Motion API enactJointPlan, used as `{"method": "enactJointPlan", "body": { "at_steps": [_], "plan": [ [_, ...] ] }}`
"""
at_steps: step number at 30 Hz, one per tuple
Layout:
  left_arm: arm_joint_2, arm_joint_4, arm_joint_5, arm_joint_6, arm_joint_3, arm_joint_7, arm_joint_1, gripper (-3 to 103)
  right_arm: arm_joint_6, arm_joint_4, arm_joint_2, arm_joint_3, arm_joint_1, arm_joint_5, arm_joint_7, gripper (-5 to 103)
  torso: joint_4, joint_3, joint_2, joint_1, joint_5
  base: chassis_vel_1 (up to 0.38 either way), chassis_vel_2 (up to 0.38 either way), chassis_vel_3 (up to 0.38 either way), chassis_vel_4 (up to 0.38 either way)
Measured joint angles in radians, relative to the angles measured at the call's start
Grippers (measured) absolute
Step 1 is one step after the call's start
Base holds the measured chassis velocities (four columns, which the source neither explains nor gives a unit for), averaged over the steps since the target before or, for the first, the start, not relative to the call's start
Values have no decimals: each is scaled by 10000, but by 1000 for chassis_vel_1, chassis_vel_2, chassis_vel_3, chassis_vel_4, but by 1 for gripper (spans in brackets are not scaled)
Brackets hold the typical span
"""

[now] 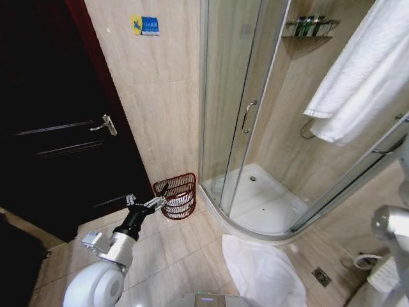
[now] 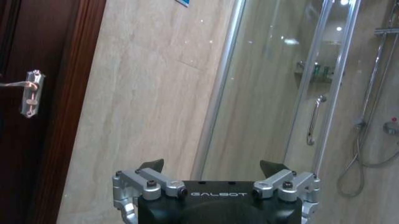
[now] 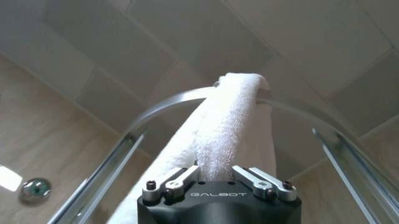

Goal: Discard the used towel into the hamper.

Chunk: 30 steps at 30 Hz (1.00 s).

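Left gripper point(image 1: 153, 198) is low on the robot's left, above the floor tiles and just in front of the hamper point(image 1: 177, 196); fingers spread wide, nothing btwn them. In the left wrist view the same gripper point(image 2: 212, 167) shows two dark fingertips point(image 2: 153, 164) well apart, pointing at the beige wall beside the shower glass. Hamper sits on the floor against the wall, btwn the dark door point(image 1: 57, 128) and the shower's curved glass point(image 1: 230, 96); something white lies inside it, can't tell what. Towel point(image 1: 364, 70) hangs high at upper right, draped over the shower enclosure's top rail, folded in a thick white band w/ its lower edge hanging free. Right wrist view: right gripper point(image 3: 215, 175) is up at the rail w/ the towel point(image 3: 224, 130) running btwn its fingers; fingers point(image 3: 181, 179) sit close on both sides of the fold and look clamped on it. Chrome rail point(image 3: 156, 112) curves away on either side under the towel, ceiling tiles behind. Part of the right arm point(image 1: 393, 224) shows at the head view's right edge. A second white cloth point(image 1: 262, 272) lies crumpled on the floor tiles just outside the shower base, near a floor drain point(image 1: 321, 275). Shelf w/ bottles point(image 1: 311, 25) is inside the shower, upper corner.
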Motion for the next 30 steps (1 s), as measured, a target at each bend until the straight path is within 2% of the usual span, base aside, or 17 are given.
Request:
{"method": "enactJointPlan", "body": {
  "at_steps": [10, 15, 18, 30],
  "plan": [
    [-1, 0, 0, 0, 0, 0, 0, 100, -119, 1557, -759, 838, -1957, 697, 141, 7, 2, 0, 0, 0, -1, 0, 0, 0, 0],
    [-1, 0, 0, 0, 0, 0, 0, 100, -50, 1916, -981, 1105, -2409, 845, 146, 7, 1, 0, 0, 0, -2, 0, 0, 0, 0],
    [-1, 0, 0, 0, 0, 0, 0, 100, -43, 2386, -1132, 1649, -3154, 1004, 150, 7, 2, 0, 0, 0, 0, 0, 0, 0, 0],
    [-2, 0, 0, 0, 0, 0, -1, 100, 126, 3815, -1060, 3225, -6105, 1286, 358, 7, 2, 1, -2, 0, -2, 0, 0, 0, 0]
  ]
}}
